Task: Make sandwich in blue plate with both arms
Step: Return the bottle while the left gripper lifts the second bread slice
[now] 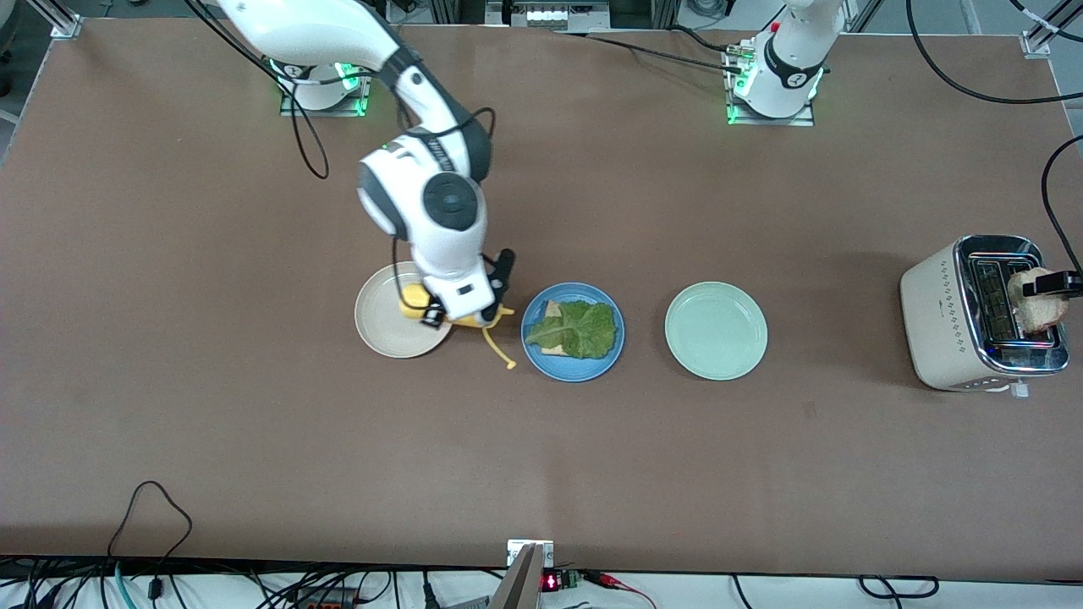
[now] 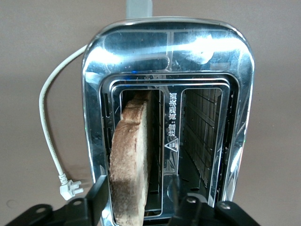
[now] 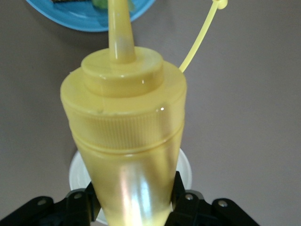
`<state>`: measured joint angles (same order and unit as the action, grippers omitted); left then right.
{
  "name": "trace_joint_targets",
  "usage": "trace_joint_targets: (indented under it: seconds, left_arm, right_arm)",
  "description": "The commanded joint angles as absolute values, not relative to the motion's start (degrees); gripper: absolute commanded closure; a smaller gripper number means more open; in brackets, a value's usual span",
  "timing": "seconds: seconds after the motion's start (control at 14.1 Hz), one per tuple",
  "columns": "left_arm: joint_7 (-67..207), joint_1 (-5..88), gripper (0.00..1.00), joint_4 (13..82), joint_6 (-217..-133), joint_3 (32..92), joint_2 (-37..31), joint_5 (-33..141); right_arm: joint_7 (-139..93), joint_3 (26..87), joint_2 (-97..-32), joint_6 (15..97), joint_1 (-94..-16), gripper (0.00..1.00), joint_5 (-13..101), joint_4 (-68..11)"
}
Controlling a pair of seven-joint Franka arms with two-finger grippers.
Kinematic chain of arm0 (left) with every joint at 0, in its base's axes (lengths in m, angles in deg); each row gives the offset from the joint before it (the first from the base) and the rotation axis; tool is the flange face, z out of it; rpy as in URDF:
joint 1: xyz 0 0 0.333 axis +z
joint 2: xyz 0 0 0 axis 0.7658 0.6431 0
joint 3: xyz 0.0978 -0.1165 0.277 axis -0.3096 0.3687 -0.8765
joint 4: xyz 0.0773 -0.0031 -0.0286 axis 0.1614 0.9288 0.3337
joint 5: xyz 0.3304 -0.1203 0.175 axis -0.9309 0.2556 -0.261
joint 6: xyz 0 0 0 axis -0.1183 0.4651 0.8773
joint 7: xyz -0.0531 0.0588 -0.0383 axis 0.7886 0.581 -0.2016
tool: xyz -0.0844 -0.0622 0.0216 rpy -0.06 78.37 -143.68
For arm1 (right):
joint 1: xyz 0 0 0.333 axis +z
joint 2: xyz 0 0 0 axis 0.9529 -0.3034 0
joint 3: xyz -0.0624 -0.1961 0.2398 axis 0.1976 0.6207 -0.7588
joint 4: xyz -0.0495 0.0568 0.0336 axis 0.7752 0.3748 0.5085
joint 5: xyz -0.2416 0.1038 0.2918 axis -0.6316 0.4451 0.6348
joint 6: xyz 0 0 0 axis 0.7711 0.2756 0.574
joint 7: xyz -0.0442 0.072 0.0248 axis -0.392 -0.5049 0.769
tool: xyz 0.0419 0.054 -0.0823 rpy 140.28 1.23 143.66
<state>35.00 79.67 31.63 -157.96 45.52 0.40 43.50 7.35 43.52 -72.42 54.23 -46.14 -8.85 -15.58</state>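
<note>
The blue plate (image 1: 575, 369) holds one bread slice (image 1: 552, 311) with a green lettuce leaf (image 1: 577, 330) on top. A second bread slice (image 1: 1034, 311) stands in a slot of the toaster (image 1: 939, 321) at the left arm's end of the table. My left gripper (image 2: 137, 188) is open over that slot, one finger on each side of the slice (image 2: 131, 155). My right gripper (image 1: 461, 313) is shut on a yellow squeeze bottle (image 3: 124, 122), tilted over the edge of the cream plate (image 1: 381, 326), nozzle pointing at the blue plate (image 3: 84, 19).
A pale green plate (image 1: 716, 331) lies between the blue plate and the toaster. The toaster's white cord and plug (image 2: 47, 117) lie on the table beside it. The bottle's cap hangs loose on a yellow strap (image 1: 499, 347).
</note>
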Motion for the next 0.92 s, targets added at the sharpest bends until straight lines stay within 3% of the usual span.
trace_joint_targets:
  seconds: [0.0, 0.21, 0.43, 0.71, 0.85]
  left_arm:
    - [33.71, 80.21, 0.47, 30.3, -157.99, 46.15, 1.36, 42.4]
    - [32.75, 80.47, 0.7, 30.38, -158.86, 46.15, 1.8, 42.31]
    - [30.81, 81.26, 0.84, 30.3, -159.22, 46.15, 1.98, 42.4]
    - [27.75, 81.18, 0.95, 29.42, -158.17, 46.77, -1.52, 42.22]
    - [26.76, 80.83, 0.99, 27.33, -153.36, 47.12, -4.51, 42.84]
  right_arm:
    - [19.81, 42.62, -63.43, 53.41, -54.21, 1.0, -1.91, -21.73]
    - [39.67, 42.62, -60.34, 53.32, -63.69, 1.0, 6.0, -23.85]
    - [62.47, 42.53, -58.49, 53.14, -75.1, 1.0, 17.75, -27.44]
    - [83.8, 42.53, -57.96, 46.74, -87.08, 1.0, 29.13, -29.73]
    - [92.59, 42.53, -58.05, 44.36, -92.35, 1.0, 32.82, -31.84]
